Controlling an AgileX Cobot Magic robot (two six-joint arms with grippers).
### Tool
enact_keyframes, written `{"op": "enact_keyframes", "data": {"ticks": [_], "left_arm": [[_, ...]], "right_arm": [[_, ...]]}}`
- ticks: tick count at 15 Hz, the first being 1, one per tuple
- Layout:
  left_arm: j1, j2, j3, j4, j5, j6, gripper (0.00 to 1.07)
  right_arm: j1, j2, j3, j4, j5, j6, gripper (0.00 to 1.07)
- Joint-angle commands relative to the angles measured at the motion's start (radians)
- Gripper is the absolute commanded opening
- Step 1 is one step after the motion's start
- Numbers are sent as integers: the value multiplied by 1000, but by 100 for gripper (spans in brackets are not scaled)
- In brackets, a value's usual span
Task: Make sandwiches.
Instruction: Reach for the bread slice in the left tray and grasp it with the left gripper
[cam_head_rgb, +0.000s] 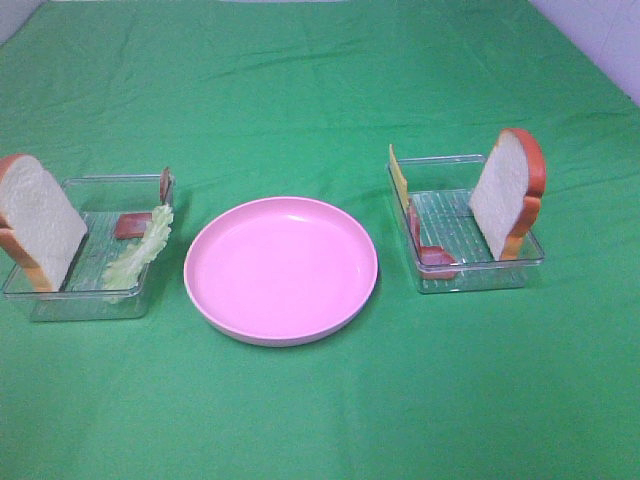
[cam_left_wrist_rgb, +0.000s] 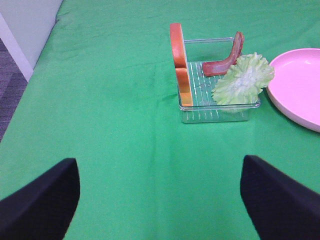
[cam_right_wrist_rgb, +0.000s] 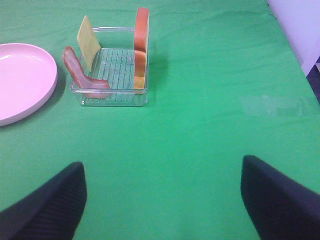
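Observation:
No stacked sandwich shows; the parts stand apart in two clear trays. The left tray (cam_head_rgb: 60, 295) holds an upright bread slice (cam_head_rgb: 38, 222), lettuce (cam_head_rgb: 140, 250) and bacon (cam_head_rgb: 133, 225); the left wrist view also shows this bread (cam_left_wrist_rgb: 180, 65), lettuce (cam_left_wrist_rgb: 244, 80) and bacon (cam_left_wrist_rgb: 225, 62). The right tray (cam_head_rgb: 480, 278) holds a bread slice (cam_head_rgb: 510, 192), cheese (cam_head_rgb: 398, 178) and bacon (cam_head_rgb: 432, 255); the right wrist view also shows this bread (cam_right_wrist_rgb: 141, 47), cheese (cam_right_wrist_rgb: 87, 40) and bacon (cam_right_wrist_rgb: 82, 75). My left gripper (cam_left_wrist_rgb: 160, 200) and right gripper (cam_right_wrist_rgb: 162, 200) are open and empty, well short of the trays.
A round pink plate (cam_head_rgb: 280, 270) with nothing on it sits between the two trays on the green cloth (cam_head_rgb: 320, 90). It also shows at the edge of the left wrist view (cam_left_wrist_rgb: 300, 85) and the right wrist view (cam_right_wrist_rgb: 20, 80). Neither arm shows in the exterior high view.

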Motion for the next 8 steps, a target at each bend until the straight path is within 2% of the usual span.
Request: {"op": "enact_keyframes", "data": {"ticks": [1,5,8], "left_arm": [[6,-20,1,-11,-10,3,83],[6,-15,0,-8,-12,1,83],[6,73,-34,-3,-108,1,83]], "right_arm": [[-7,-15,3,-4,-8,-6,79],[-7,-15,3,-4,-8,-6,79],[-7,-15,3,-4,-8,-6,79]]}}
